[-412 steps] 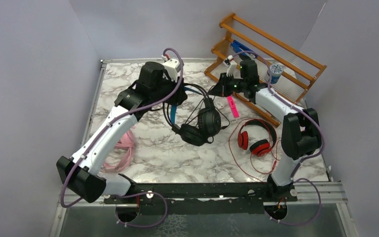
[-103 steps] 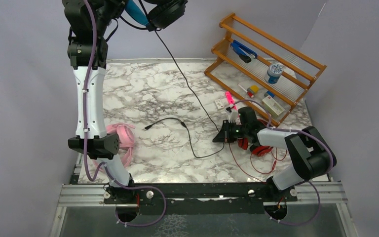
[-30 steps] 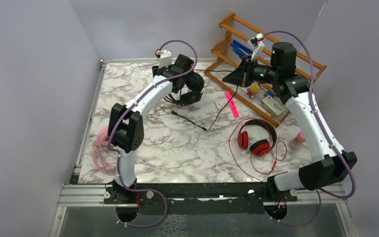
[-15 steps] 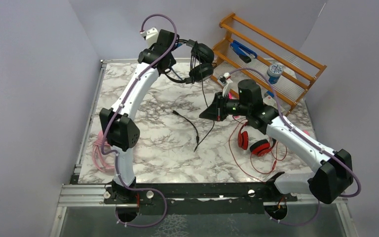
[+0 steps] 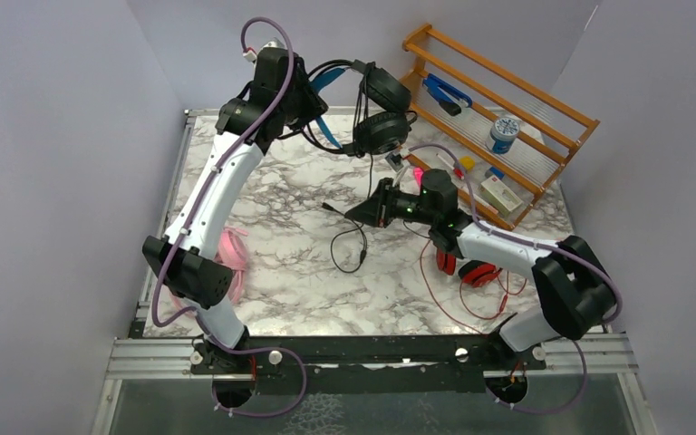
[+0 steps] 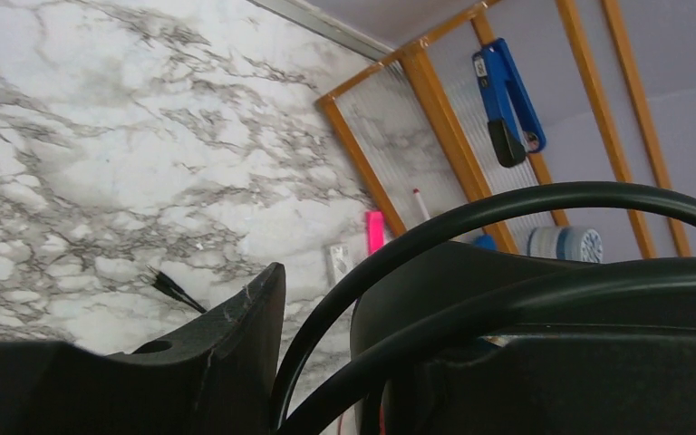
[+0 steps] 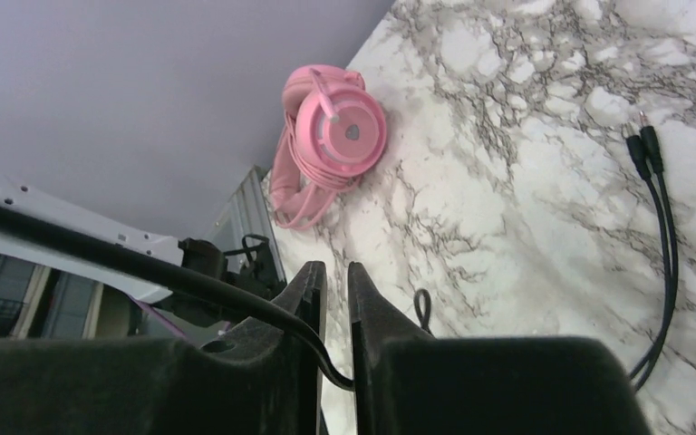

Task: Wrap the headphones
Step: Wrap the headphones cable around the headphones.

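Holding the black headset (image 5: 381, 134) aloft over the far edge of the table (image 5: 281, 181), your left gripper (image 5: 313, 92) is clamped on its band. The earcups hang toward the rack (image 5: 471, 86) at the far right corner.

Right gripper (image 7: 336, 276): well above the middle of the table, below the headset and on its near side. The fingers stand only a narrow slit apart, with the cable (image 7: 668, 245) running into the slit. You cannot tell from the wrist view whether it is pinched or sliding free.

Key relation: the cable drops almost straight down from the lower earcup to the right gripper, so its taut stretch runs near-vertical between your two hands. Past the right gripper the slack lies looped on the table toward the near left, with the plug end loose there.

Judgement: the wrap is in progress on this one headset. The right arm is the nearer to the free cable, and the left is taken up with carrying. The coming turn probably means bringing that slack up and around the band, so watch for the cable slipping out of the slit.

Others: the pink headset (image 7: 335, 136) sits by the left edge and the red headset (image 5: 473, 269) near the right edge, its cable spread loose.
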Robot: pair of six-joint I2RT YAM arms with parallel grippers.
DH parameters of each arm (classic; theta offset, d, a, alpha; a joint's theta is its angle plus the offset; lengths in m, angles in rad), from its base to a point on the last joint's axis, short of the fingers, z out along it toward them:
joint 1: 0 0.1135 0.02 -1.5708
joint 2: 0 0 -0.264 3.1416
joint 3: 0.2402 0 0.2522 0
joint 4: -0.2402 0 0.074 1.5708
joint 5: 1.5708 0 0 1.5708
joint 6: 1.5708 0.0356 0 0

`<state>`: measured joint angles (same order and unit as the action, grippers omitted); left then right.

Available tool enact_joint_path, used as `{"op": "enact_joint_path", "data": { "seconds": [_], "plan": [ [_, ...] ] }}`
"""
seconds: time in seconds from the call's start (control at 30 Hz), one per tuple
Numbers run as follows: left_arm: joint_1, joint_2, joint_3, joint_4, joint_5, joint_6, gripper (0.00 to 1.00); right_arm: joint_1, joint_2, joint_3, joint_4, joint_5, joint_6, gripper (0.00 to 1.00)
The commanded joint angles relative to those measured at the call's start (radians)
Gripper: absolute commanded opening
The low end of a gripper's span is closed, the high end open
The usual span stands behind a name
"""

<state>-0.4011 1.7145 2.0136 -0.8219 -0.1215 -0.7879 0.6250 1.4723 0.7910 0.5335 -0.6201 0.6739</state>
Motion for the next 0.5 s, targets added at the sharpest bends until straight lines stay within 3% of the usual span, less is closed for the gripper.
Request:
{"op": "enact_joint_path", "data": {
  "seconds": [0.0, 0.2, 0.33, 0.47],
  "plan": [
    [0.002, -0.097, -0.044, 0.137, 0.213, -0.068, 0.00, 0.006, 0.080, 0.000, 0.235, 0.010, 0.074, 0.22],
    [0.001, -0.178, -0.144, 0.195, 0.250, -0.080, 0.00, 0.000, 0.275, 0.100, 0.526, -0.068, 0.046, 0.50],
    [0.000, -0.183, -0.092, 0.194, 0.290, -0.089, 0.00, -0.011, 0.409, 0.160, 0.673, -0.087, 0.039, 0.60],
    [0.001, -0.192, -0.069, 0.194, 0.307, -0.092, 0.00, -0.018, 0.496, 0.232, 0.686, -0.071, 0.027, 0.67]
  ]
}}
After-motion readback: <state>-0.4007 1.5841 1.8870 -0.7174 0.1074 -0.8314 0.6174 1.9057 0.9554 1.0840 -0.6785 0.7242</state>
